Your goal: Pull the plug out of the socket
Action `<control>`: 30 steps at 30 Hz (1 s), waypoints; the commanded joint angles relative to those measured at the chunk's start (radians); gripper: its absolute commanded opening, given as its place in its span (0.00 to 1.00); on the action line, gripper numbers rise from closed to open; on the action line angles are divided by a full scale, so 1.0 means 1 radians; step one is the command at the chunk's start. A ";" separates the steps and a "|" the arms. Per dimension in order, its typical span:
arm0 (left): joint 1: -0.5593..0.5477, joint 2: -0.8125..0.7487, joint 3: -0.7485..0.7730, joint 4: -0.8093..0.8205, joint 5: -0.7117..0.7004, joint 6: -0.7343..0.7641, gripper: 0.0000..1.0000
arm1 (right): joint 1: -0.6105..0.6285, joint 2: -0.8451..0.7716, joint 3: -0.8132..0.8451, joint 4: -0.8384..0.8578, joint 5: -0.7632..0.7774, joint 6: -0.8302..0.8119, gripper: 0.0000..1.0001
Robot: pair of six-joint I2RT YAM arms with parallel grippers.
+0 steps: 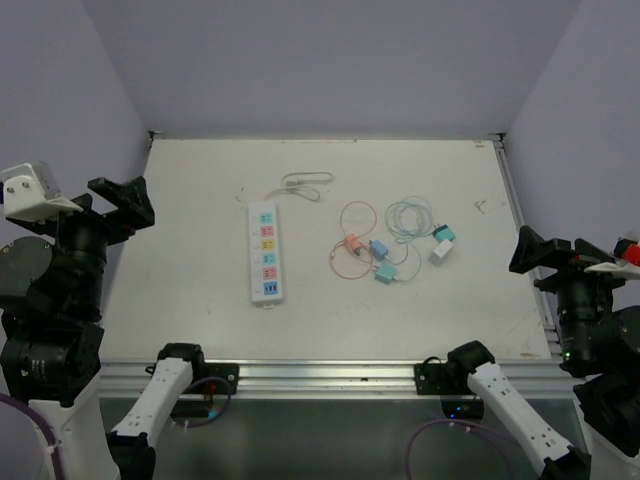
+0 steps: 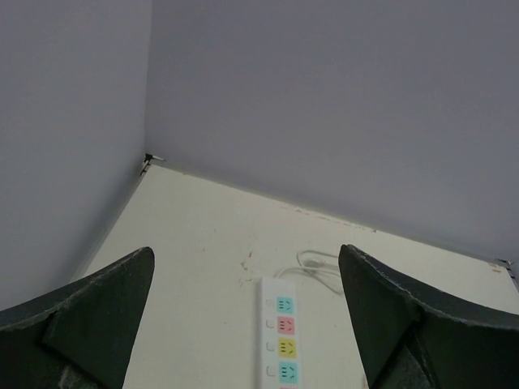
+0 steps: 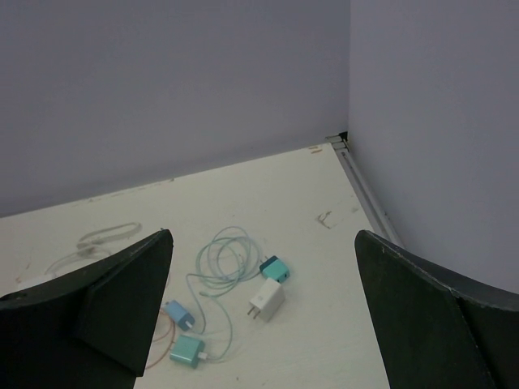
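Observation:
The socket, a long white power strip [image 1: 265, 252] with coloured outlet faces, lies left of the table's middle with its white cord [image 1: 305, 184] coiled behind it. It also shows in the left wrist view [image 2: 280, 332]. No plug stands in any outlet face that I can see. Several loose charger plugs lie to its right: white [image 1: 441, 252] [image 3: 267, 300], dark teal [image 1: 445, 233] [image 3: 275, 268], blue [image 1: 379, 249] [image 3: 178, 312], teal [image 1: 385, 273] [image 3: 187, 351] and pink [image 1: 353, 243]. My left gripper [image 1: 120, 205] [image 2: 245, 251] is open, raised at the left edge. My right gripper [image 1: 545, 255] [image 3: 263, 235] is open, raised at the right edge.
An orange cable [image 1: 355, 215] and a mint cable [image 1: 408, 215] [image 3: 223, 255] loop around the loose plugs. A metal rail [image 1: 520, 220] runs along the table's right edge. Grey walls close the back and both sides.

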 commanded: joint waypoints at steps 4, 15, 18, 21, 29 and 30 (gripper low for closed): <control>-0.072 -0.050 -0.030 -0.033 -0.088 0.044 1.00 | 0.000 -0.027 -0.018 0.130 -0.025 -0.048 0.99; -0.108 -0.076 -0.039 -0.021 -0.133 0.060 1.00 | 0.000 -0.004 -0.064 0.218 -0.072 -0.074 0.99; -0.112 -0.080 -0.054 -0.017 -0.127 0.061 1.00 | 0.000 -0.011 -0.090 0.253 -0.114 -0.076 0.99; -0.112 -0.087 -0.070 -0.004 -0.127 0.063 1.00 | 0.000 -0.011 -0.104 0.265 -0.132 -0.087 0.99; -0.112 -0.095 -0.088 0.005 -0.136 0.064 1.00 | 0.000 -0.011 -0.119 0.278 -0.126 -0.097 0.99; -0.112 -0.095 -0.089 0.006 -0.136 0.063 1.00 | 0.000 -0.013 -0.124 0.282 -0.121 -0.097 0.99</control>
